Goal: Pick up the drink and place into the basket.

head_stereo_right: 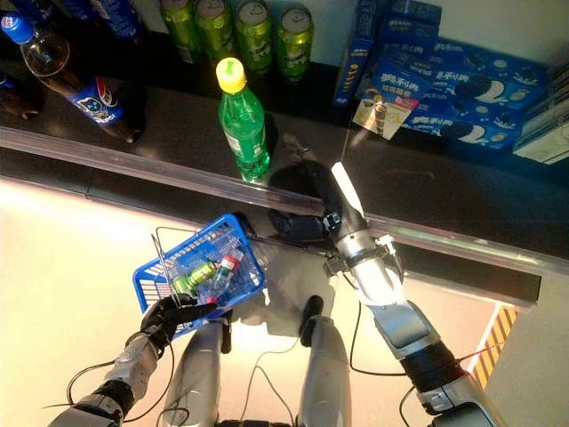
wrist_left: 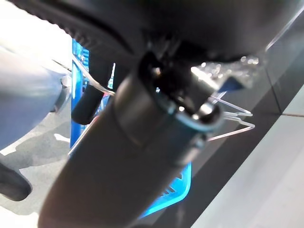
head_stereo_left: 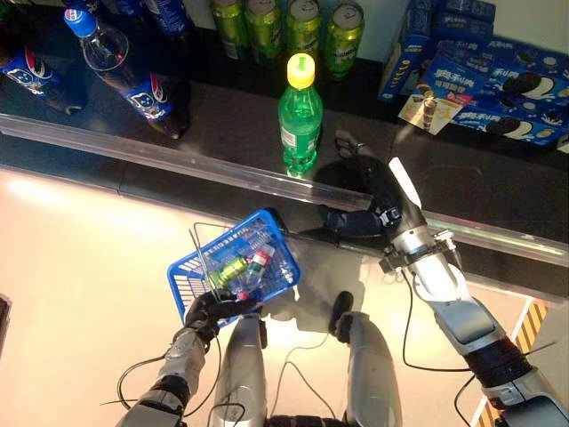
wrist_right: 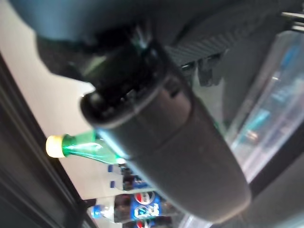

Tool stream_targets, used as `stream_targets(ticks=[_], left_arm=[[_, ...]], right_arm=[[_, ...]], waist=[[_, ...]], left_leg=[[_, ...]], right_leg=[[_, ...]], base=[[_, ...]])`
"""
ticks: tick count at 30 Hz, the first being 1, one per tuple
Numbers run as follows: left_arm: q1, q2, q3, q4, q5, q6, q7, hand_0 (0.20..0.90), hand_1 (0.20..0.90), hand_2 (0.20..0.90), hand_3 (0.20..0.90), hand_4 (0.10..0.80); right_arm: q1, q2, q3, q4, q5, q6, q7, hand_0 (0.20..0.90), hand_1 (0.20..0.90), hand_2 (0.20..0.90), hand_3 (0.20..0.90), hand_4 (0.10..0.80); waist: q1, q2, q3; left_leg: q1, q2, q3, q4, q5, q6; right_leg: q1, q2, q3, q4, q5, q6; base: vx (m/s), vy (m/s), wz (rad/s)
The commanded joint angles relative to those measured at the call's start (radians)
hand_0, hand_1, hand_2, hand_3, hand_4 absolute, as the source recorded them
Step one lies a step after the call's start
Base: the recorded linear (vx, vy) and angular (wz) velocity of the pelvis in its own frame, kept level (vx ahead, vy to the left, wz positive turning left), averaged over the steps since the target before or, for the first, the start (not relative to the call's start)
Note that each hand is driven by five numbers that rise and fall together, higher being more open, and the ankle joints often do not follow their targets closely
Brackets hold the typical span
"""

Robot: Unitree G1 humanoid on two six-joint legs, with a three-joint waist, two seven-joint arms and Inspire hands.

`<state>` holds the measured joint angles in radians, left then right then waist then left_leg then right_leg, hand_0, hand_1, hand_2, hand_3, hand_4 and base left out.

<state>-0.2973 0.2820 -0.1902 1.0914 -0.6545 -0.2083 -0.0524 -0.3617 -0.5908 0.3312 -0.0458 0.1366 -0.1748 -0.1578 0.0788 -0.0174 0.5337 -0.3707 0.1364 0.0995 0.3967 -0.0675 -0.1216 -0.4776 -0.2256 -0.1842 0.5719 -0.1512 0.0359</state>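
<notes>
Shelf bears green bottle [head_stereo_left: 300,116], just beyond right hand [head_stereo_left: 363,218].

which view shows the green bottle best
The left eye view: the green bottle stands whole and upright on the dark shelf, yellow cap to base. The right eye view shows it equally whole. The right wrist view catches only its cap and upper part past the hand; the left wrist view shows none of it.

Printed labels mark the cola bottles [head_stereo_left: 133,76] and biscuit boxes [head_stereo_left: 498,84]
</notes>
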Motion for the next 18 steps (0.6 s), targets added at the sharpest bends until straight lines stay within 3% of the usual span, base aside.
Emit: stream_targets(ticks=[1, 18], left_arm=[[0.106, 0.054, 0.001, -0.087, -0.011, -0.079, -0.008, 0.3, 0.3, 0.3, 0.2, 0.1], [0.117, 0.059, -0.032, -0.137, 0.03, -0.022, -0.008, 0.3, 0.3, 0.3, 0.2, 0.1]], right_arm=[[-0.114, 0.019, -0.097, -0.117, 0.042, -0.121, -0.047, 0.9, 0.9, 0.9, 0.9, 0.8], [-0.33, 0.028, -0.099, 0.105, 0.199, -0.02, -0.06, 0.9, 0.9, 0.9, 0.9, 0.8]], waist=[[0.015, 0.027, -0.022], [0.068, 0.047, -0.034]], left_leg=[[-0.006, -0.017, -0.063, -0.019, 0.04, 0.046], [0.017, -0.03, -0.081, -0.028, 0.052, 0.049]], right_leg=[[0.065, -0.087, -0.036, -0.05, 0.07, 0.087], [0.112, -0.106, -0.072, -0.068, 0.079, 0.08]], base=[[0.0, 0.0, 0.0], [0.0, 0.0, 0.0]])
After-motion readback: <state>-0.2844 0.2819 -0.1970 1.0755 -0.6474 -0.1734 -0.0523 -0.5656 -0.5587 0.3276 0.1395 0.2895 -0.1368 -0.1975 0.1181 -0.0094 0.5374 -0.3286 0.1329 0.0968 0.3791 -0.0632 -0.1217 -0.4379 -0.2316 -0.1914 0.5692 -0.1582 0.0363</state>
